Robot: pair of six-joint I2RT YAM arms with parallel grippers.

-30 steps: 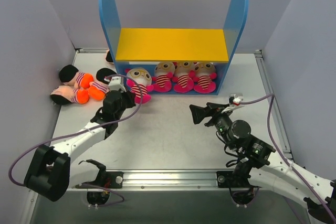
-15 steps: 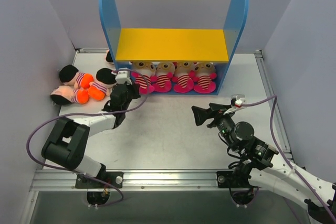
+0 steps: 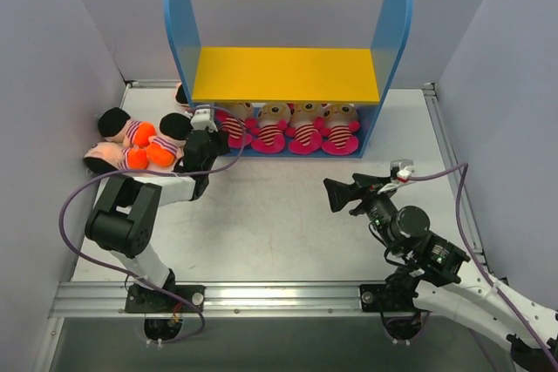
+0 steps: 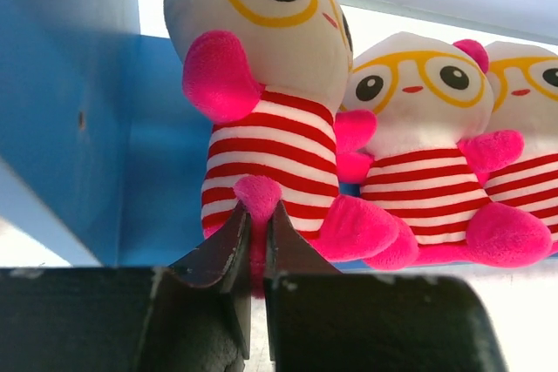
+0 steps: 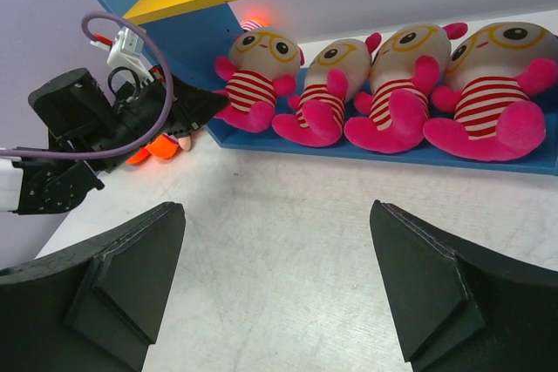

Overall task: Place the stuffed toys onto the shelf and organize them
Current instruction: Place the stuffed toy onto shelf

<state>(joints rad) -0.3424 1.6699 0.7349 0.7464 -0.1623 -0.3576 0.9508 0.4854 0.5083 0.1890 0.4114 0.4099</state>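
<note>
The shelf (image 3: 288, 74) has blue side panels, a yellow upper board and a blue base. Several pink striped toys sit in a row on its base (image 5: 384, 156). My left gripper (image 3: 212, 141) is shut on the pink foot of the leftmost striped toy (image 4: 261, 119), which sits at the base's left end (image 3: 232, 127) (image 5: 253, 83). Its neighbour (image 4: 418, 163) sits beside it. Peach-headed toys with orange bottoms (image 3: 131, 145) lie left of the shelf. My right gripper (image 3: 336, 195) is open and empty over the table, in front of the shelf.
The grey walls close in on the left, right and back. The metal rail (image 3: 279, 295) runs along the near edge. One more toy (image 3: 180, 93) peeks out behind the shelf's left panel. The yellow upper board (image 3: 286, 74) carries nothing.
My left gripper has carried the striped toy from over the table back into the left end of the shelf base. The right gripper has drawn back slightly to the right.
</note>
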